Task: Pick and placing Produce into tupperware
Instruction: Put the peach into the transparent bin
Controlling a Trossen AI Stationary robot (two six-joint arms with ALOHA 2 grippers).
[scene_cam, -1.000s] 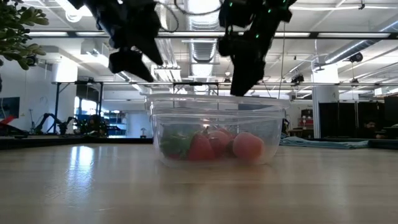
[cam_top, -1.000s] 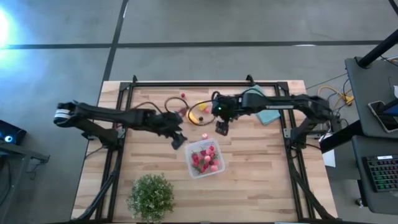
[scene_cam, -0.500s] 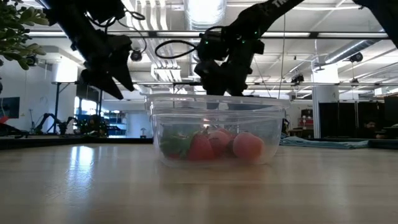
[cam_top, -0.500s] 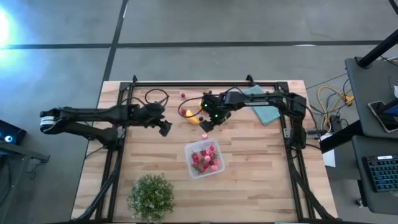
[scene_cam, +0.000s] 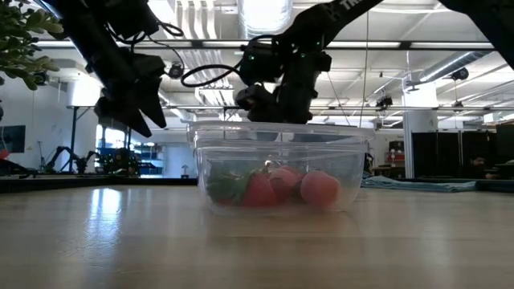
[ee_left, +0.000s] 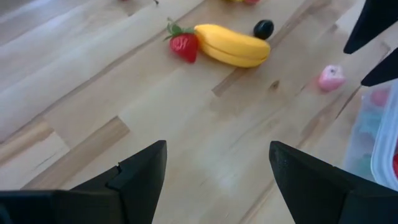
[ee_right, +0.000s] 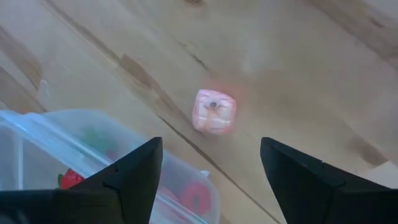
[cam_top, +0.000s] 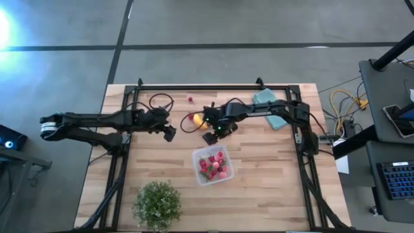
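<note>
The clear tupperware (cam_top: 212,165) stands on the table with several red and pink berries inside (scene_cam: 277,186). A yellow banana (ee_left: 233,45) with a red strawberry (ee_left: 185,46) at its end, a dark piece (ee_left: 263,28) and a pink piece (ee_right: 214,112) lie on the wood beyond it. My right gripper (cam_top: 215,133) hangs open above the pink piece (ee_left: 331,77), a finger on either side of it in the right wrist view, with the box rim (ee_right: 93,143) close by. My left gripper (cam_top: 169,134) is open over bare wood, left of the fruit.
A bushy green plant (cam_top: 157,205) stands at the near edge. A teal cloth (cam_top: 272,107) lies under the right arm toward the far right. A single red berry (cam_top: 190,99) lies near the far edge.
My left gripper has drawn back from the tupperware toward the table's left and far side. My right gripper has moved toward the table's left, over the pink piece beside the tupperware. Nothing on the table has moved.
</note>
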